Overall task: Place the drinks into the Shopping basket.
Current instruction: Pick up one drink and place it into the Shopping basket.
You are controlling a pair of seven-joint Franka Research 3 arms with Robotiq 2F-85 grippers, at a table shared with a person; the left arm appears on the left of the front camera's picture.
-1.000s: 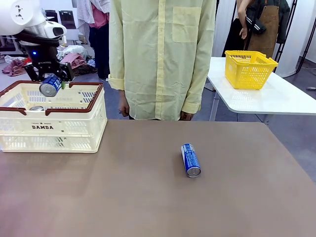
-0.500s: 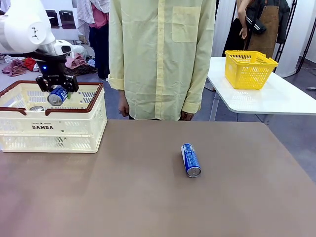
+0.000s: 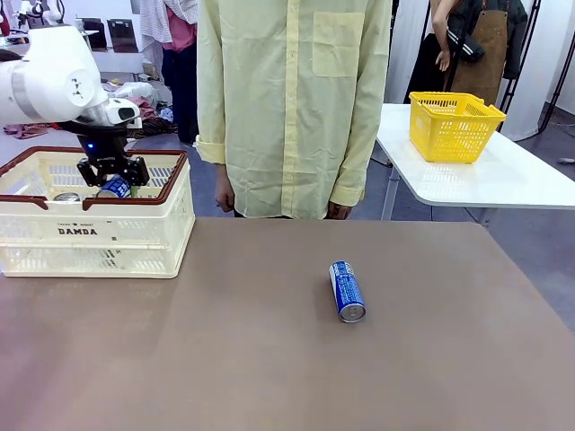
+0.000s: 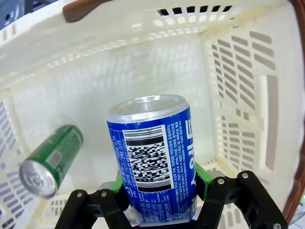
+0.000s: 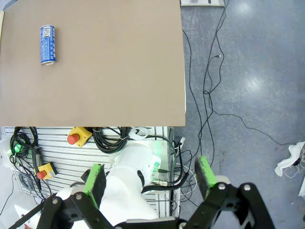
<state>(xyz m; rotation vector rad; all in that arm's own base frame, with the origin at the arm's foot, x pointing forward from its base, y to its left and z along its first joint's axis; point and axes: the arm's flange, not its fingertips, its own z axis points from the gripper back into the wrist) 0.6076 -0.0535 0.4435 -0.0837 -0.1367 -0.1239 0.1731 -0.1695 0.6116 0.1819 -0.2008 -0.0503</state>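
Observation:
My left gripper [image 3: 113, 182] is shut on a blue can [image 3: 114, 188] with white print and holds it down inside the cream Shopping basket [image 3: 135, 235] at the table's far left. In the left wrist view the blue can [image 4: 155, 160] stands between the green pads [image 4: 202, 174], and a green can [image 4: 50, 160] lies on its side on the basket floor [image 4: 109, 81]. A second blue can [image 3: 346, 290] lies on the brown table right of centre, also seen as the blue can [image 5: 47, 45] from high up. My right gripper [image 5: 150, 179] is open, far above the floor.
A person in a pale yellow shirt [image 3: 292, 108] stands at the table's far edge, hands down. A yellow mesh basket [image 3: 454, 124] sits on a white side table at the back right. Cables [image 5: 209, 71] run over the grey floor beside the table.
My left gripper has lowered with the blue can from above the basket's rim down into the basket. The can on the table has not moved.

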